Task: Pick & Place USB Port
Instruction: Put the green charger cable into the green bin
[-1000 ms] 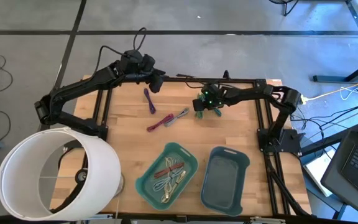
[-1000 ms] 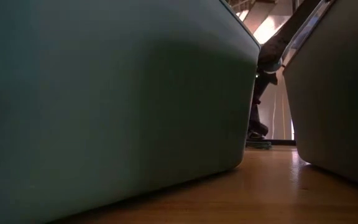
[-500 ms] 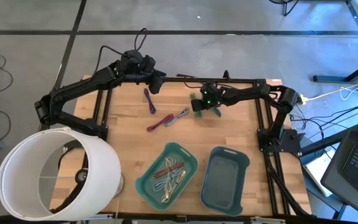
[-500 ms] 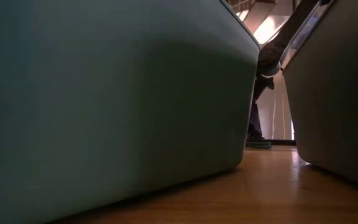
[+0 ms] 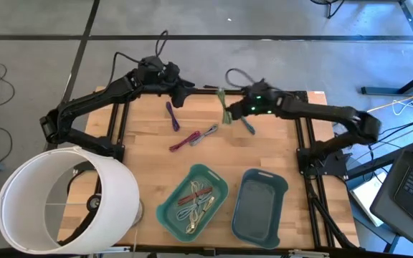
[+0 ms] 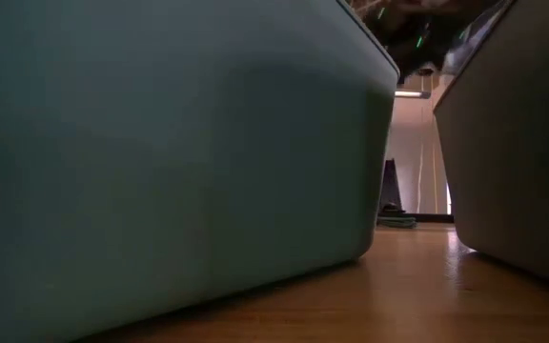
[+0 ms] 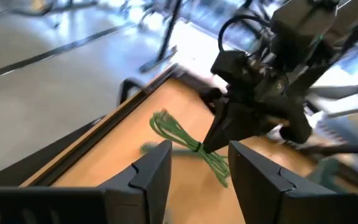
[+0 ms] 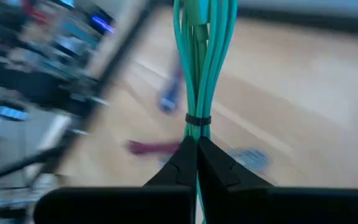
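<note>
The right hand (image 5: 226,113) is clamped on a green cable (image 8: 199,59), lifted clear of the counter (image 5: 264,154) for carrying; the left hand (image 7: 194,163), fingers apart, waits at the far edge.

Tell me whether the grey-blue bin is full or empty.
Empty. From above, the grey-blue bin shows only its bare floor, while the teal bin beside it holds several bundled cables.

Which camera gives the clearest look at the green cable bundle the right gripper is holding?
The right wrist view: the green cable fills it, pinched in the shut right gripper. The left wrist view shows it whole but blurred, the high view shows it tiny, and the low view hides it behind bins.
</note>
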